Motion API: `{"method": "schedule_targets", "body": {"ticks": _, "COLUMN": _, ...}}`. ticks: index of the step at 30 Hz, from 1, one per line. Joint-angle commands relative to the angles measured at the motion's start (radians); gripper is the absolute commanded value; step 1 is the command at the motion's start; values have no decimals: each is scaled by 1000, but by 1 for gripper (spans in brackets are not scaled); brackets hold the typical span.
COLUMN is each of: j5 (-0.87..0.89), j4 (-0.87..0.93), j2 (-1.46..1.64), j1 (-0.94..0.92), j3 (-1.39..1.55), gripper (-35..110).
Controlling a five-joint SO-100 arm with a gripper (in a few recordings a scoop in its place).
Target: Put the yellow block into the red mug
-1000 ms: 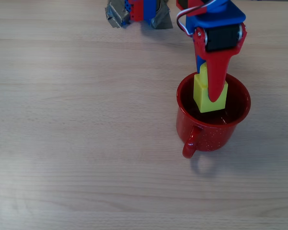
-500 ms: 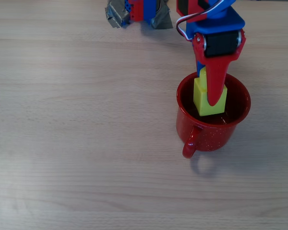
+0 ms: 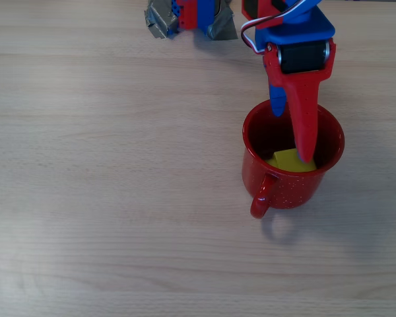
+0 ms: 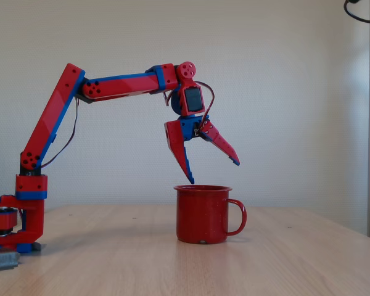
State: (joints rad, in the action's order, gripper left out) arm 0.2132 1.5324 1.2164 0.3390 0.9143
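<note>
Side-on fixed view: the red-and-blue arm (image 4: 111, 86) rises from its base at the left edge of the wooden table (image 4: 111, 259), its upper link slanting up and to the right, its forearm running nearly level to the right, and its wrist bent downward above the red mug (image 4: 202, 214). The gripper (image 4: 213, 172) hangs over the mug with its jaws spread wide and nothing between them: one finger points steeply down, its tip just above the rim on the left side of the mug, while the other finger angles out to the right, well clear of the first. Overhead view: the gripper (image 3: 290, 135) reaches from the top of the picture over the mouth of the red mug (image 3: 277, 188), the long red finger crossing the opening and a shorter blue finger ending near the far rim. The mug stands upright on the table (image 3: 105, 165), its looped handle toward the lower left of the picture. The yellow block (image 3: 287, 160) lies inside the mug, low against the near wall, free of both fingers and partly covered by the red finger's tip.
</note>
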Motion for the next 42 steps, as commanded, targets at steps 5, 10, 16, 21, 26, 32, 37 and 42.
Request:
{"method": "schedule_targets", "body": {"ticks": 5, "j5": 20, "j4": 18, "j2": 57, "j1": 5, "j3": -67, "gripper": 43}}
{"method": "schedule_targets", "body": {"ticks": 10, "j5": 17, "j4": 23, "j2": 64, "j1": 5, "j3": -67, "gripper": 43}}
{"method": "schedule_targets", "body": {"ticks": 16, "j5": -15, "j4": 23, "j2": 86, "j1": 5, "j3": -67, "gripper": 18}}
{"method": "schedule_targets", "body": {"ticks": 21, "j5": -21, "j4": 20, "j2": 112, "j1": -2, "j3": -67, "gripper": 0}}
{"method": "schedule_targets", "body": {"ticks": 26, "j5": -37, "j4": 9, "j2": 160, "j1": -8, "j3": -66, "gripper": 0}}
{"method": "schedule_targets", "body": {"ticks": 32, "j5": -86, "j4": -26, "j2": 249, "j1": -35, "j3": -64, "gripper": 0}}
{"method": "schedule_targets", "body": {"ticks": 37, "j5": -129, "j4": -71, "j2": 345, "j1": -81, "j3": -20, "gripper": 0}}
{"method": "schedule_targets", "body": {"ticks": 42, "j5": -167, "j4": -152, "j2": 477, "j1": -155, "j3": 110, "gripper": 0}}
